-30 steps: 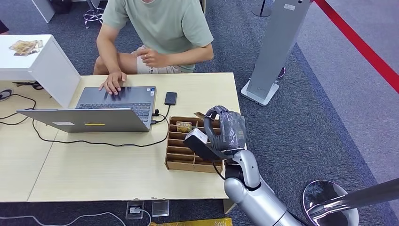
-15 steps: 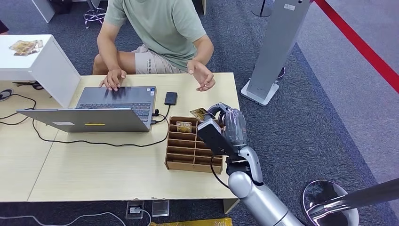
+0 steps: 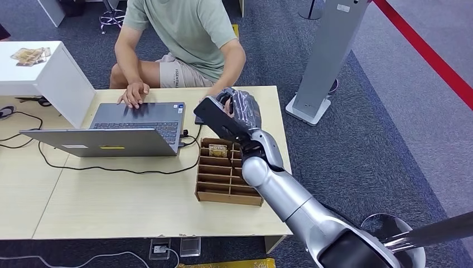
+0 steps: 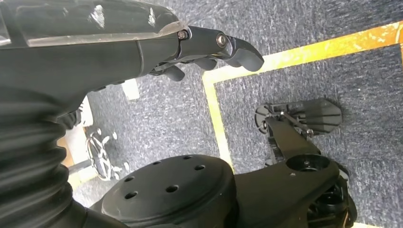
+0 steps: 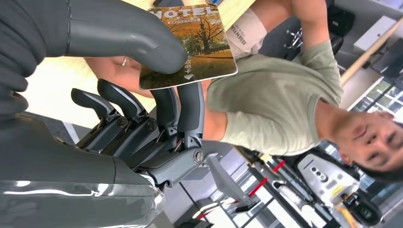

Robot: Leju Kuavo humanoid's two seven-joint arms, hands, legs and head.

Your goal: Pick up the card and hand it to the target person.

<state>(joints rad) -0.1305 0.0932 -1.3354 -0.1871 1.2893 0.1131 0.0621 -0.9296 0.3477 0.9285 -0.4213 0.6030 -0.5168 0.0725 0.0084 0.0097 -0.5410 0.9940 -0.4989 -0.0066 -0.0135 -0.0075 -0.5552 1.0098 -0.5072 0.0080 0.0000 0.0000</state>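
The right hand [image 5: 142, 95] pinches the card [image 5: 190, 45] between thumb and fingers, above the tabletop [image 3: 139, 195] just before the person [image 3: 189, 33]. Keep the card level and exposed until the person's hand [image 5: 114, 71] grips it.

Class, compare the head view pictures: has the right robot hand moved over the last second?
Yes. The right robot hand, pinching the hotel card, moved from over the cardboard organizer toward the seated person.
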